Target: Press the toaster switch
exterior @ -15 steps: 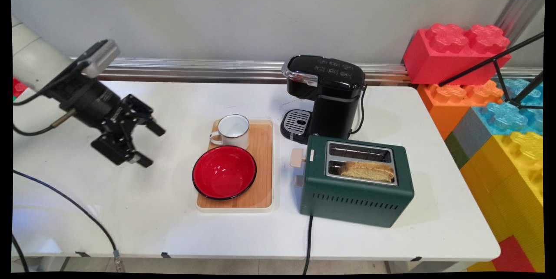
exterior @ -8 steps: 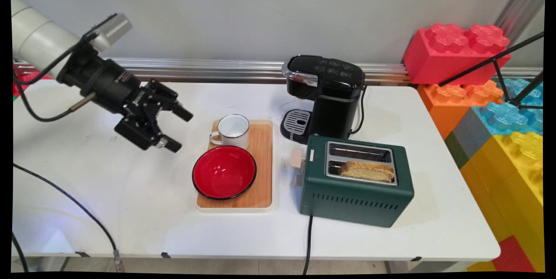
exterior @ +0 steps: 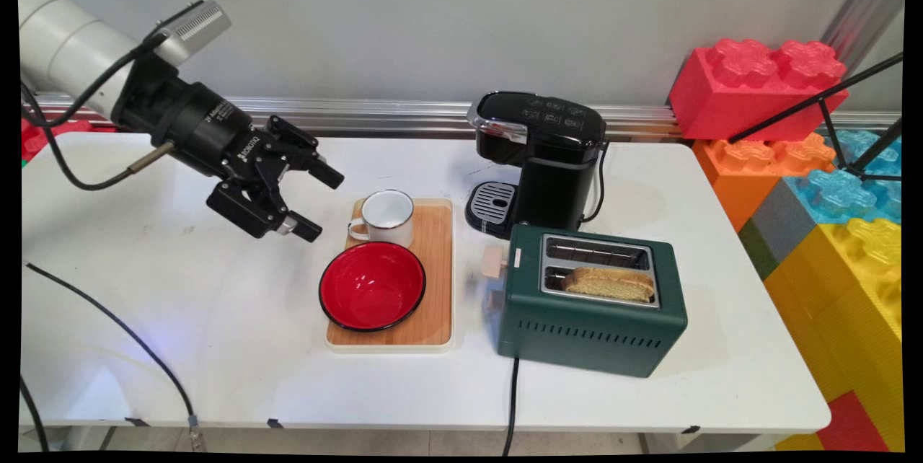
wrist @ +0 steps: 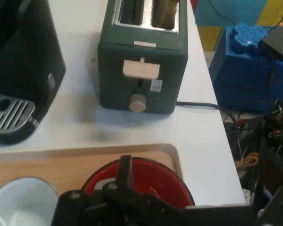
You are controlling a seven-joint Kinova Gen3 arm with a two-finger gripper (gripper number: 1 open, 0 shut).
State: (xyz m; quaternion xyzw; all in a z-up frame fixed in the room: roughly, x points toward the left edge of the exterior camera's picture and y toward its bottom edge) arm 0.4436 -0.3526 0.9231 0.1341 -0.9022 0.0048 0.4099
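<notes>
A long white bench [exterior: 216, 347] stands against a plain, pale grey wall [exterior: 375, 23]. A shiny metal rail [exterior: 375, 115] runs along the bottom of the wall, just behind the bench. To the right of the bench is a stack of big toy blocks [exterior: 829, 182] in red, orange, blue and yellow. Thin black tripod legs [exterior: 829, 99] cross in front of the blocks. Under the bench's front edge a strip of pale floor [exterior: 360, 443] shows, maybe tiled.

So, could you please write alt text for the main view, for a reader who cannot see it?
A black gripper, fingers open, hovers left of a white mug and red bowl on a wooden tray. Right stand a coffee machine and green toaster holding bread.
</notes>
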